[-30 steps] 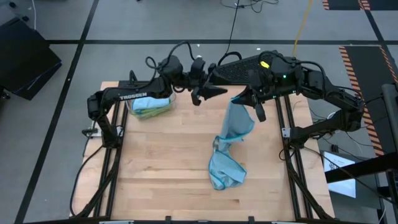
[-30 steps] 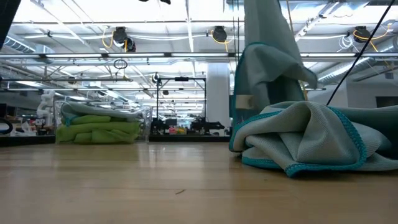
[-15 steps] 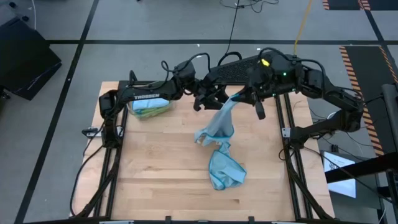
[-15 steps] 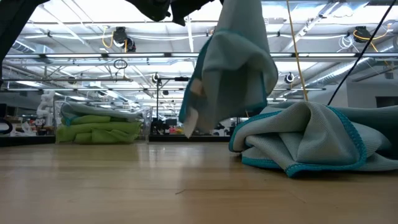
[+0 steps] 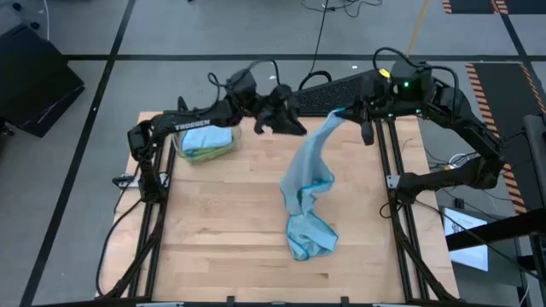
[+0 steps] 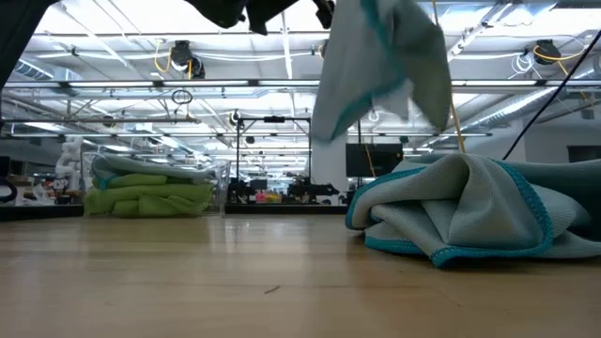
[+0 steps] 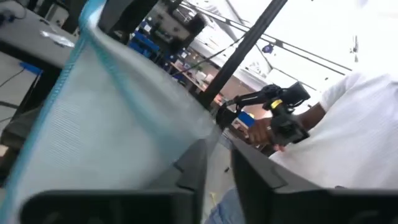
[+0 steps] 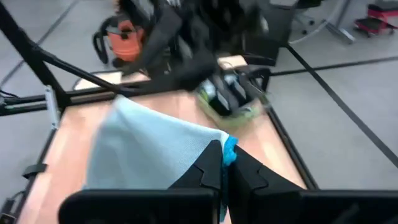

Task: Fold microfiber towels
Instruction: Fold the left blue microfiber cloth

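A light blue microfiber towel (image 5: 309, 166) hangs from my right gripper (image 5: 345, 113), which is shut on it over the table's far right; in the low view the towel (image 6: 385, 56) hangs clear of the wood. A second light blue towel (image 5: 307, 239) lies crumpled on the table below it. My left gripper (image 5: 297, 130) stands level at the hanging towel's upper edge. Its fingers (image 7: 194, 171) show only a narrow gap, with the cloth (image 7: 112, 124) beside them. My right gripper pinches the hanging towel's top corner, at its teal hem (image 8: 230, 148), between its two fingers. The cloth spreads away from the fingers and hangs slanting down toward the table's middle, its lower end clear of the table. Whether my left gripper touches the towel's edge, I cannot tell.
A clear bin (image 5: 205, 142) with folded green and blue towels (image 6: 148, 192) stands at the table's far left. Bare wood lies along the left and near sides. A person in a white shirt (image 7: 348, 137) holds a dark device beyond the table.
My right gripper has gone toward the table's far right corner, drawing the towel up; its lower end, which reached down beside the crumpled towel, now hangs clear. My left gripper has come toward the towel's upper edge, rolled about its axis, and its fingers have closed in.
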